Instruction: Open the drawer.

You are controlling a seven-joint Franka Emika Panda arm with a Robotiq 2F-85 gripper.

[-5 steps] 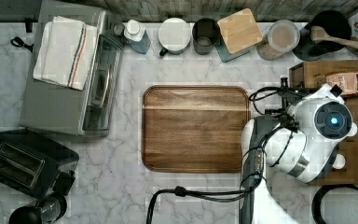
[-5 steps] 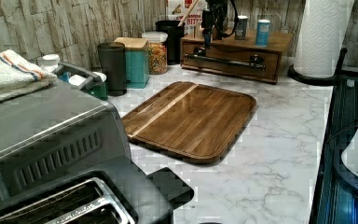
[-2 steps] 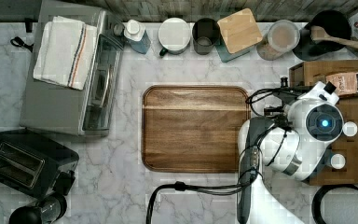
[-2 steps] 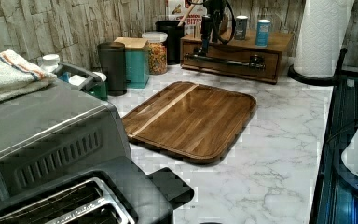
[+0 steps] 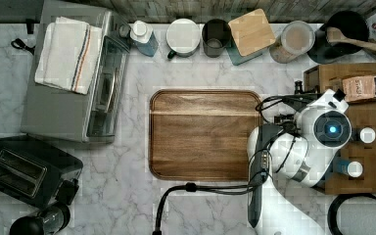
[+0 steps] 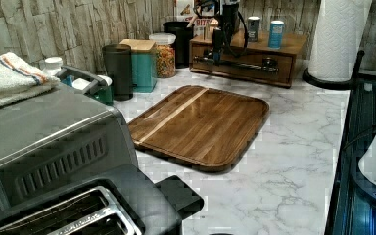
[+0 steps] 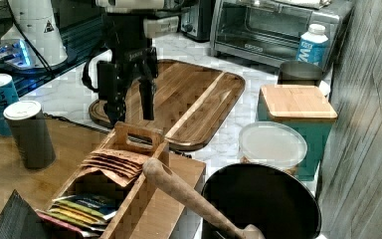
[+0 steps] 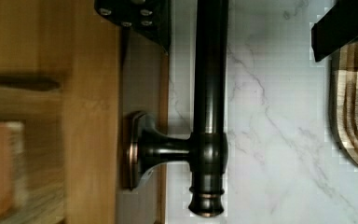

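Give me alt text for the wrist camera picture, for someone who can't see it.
Close view of the drawer's black bar handle with the open gripper above it, one finger toward the wooden drawer front and the other over the marble counter. One handle post joins the drawer front; a cutting board edge shows beyond.

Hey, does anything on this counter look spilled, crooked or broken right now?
Nothing stands out. The cutting board lies flat and square on the marble counter, the drawer looks closed and intact, and the gripper hangs with open jaws above its black bar handle. No spills visible.
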